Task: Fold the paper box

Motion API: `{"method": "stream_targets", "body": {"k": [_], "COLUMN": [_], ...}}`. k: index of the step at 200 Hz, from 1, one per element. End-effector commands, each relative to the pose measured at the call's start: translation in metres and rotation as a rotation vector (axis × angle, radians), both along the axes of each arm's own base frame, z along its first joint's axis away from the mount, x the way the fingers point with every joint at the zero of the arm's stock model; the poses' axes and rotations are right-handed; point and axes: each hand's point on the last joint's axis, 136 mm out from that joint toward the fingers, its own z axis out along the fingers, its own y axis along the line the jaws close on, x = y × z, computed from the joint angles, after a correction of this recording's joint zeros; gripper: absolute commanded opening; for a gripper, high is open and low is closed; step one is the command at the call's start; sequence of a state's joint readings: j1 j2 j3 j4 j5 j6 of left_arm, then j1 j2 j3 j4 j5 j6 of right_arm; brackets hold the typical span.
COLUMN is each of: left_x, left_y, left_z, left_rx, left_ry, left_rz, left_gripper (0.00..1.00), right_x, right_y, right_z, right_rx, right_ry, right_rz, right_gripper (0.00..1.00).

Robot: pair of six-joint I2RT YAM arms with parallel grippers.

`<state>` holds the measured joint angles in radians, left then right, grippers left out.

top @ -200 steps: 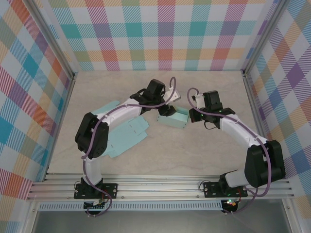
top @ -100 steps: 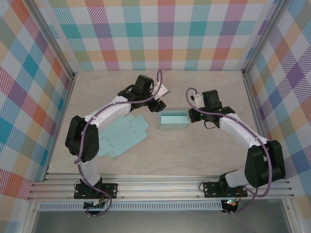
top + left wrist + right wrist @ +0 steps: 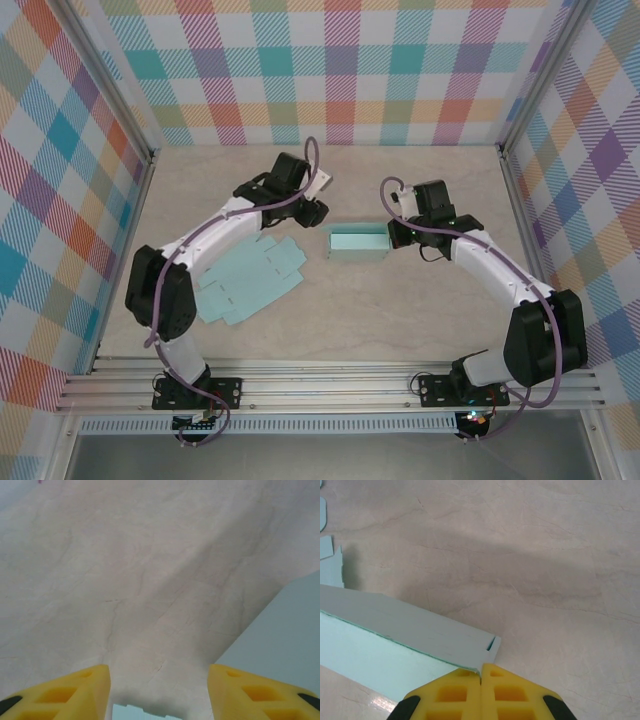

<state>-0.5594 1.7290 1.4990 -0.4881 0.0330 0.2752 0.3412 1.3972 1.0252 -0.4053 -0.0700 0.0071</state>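
Right gripper (image 3: 480, 672): closed, apparently pinching paper box (image 3: 357, 243) end wall.
Left gripper (image 3: 157, 680): wide, empty, left of paper box.

Box (image 3: 357, 243): pale teal, folded into shallow open tray, long axis left-right. Right end wall pinched in right gripper (image 3: 481, 670). Apart from left gripper (image 3: 318, 212), just right of it. Flat blanks (image 3: 250, 280) left of both.

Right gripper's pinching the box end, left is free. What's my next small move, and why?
Probably lower the left gripper to the box's free end and brace it. It hangs open above bare table beside the box, while the right gripper is shut on the right end wall, so one pinch alone steadies it.
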Motion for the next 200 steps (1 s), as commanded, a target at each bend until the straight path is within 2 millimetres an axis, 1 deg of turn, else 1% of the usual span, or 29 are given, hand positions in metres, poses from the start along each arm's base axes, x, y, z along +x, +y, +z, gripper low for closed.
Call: {"method": "stream_targets", "body": {"k": [1,20,38,60,109,132,148,159,173,200], "left_x": [-0.021,-0.035,-0.043,-0.049,-0.052,-0.054,-0.05,-0.046,-0.042,-0.04], "left_y": [0.006,0.001,-0.007,-0.016,-0.027,-0.027,-0.023,-0.021,-0.02,-0.025], "left_z": [0.031,0.03,0.021,0.011,-0.01,-0.021,-0.025,-0.028,-0.03,-0.032], "left_rx": [-0.118,-0.15,-0.163,-0.172,-0.119,-0.075,-0.046,-0.031,-0.017,-0.025], "left_ry": [-0.007,0.03,0.084,0.139,0.178,0.194,0.185,0.18,0.183,0.194], "left_rz": [0.022,-0.029,-0.079,-0.124,-0.143,-0.13,-0.102,-0.081,-0.061,-0.06], "left_gripper": [0.54,0.54,0.53,0.5,0.51,0.51,0.5,0.47,0.4,0.29], "right_x": [0.002,0.001,0.001,0.0,0.0,0.0,0.0,0.0,0.0,0.0], "right_y": [0.002,0.004,0.004,0.005,0.008,0.007,0.008,0.008,0.009,0.01], "right_z": [0.01,0.01,0.008,0.008,0.006,0.006,0.007,0.007,0.008,0.008], "right_rx": [-0.014,-0.023,-0.029,-0.029,-0.027,-0.029,-0.029,-0.029,-0.03,-0.026], "right_ry": [-0.01,-0.003,0.004,0.008,0.015,0.017,0.015,0.015,0.014,0.015], "right_rz": [0.006,0.013,0.014,0.019,0.024,0.022,0.025,0.025,0.026,0.026], "right_gripper": [0.0,0.0,0.0,0.0,0.0,0.0,0.0,0.0,0.0,0.0]}}
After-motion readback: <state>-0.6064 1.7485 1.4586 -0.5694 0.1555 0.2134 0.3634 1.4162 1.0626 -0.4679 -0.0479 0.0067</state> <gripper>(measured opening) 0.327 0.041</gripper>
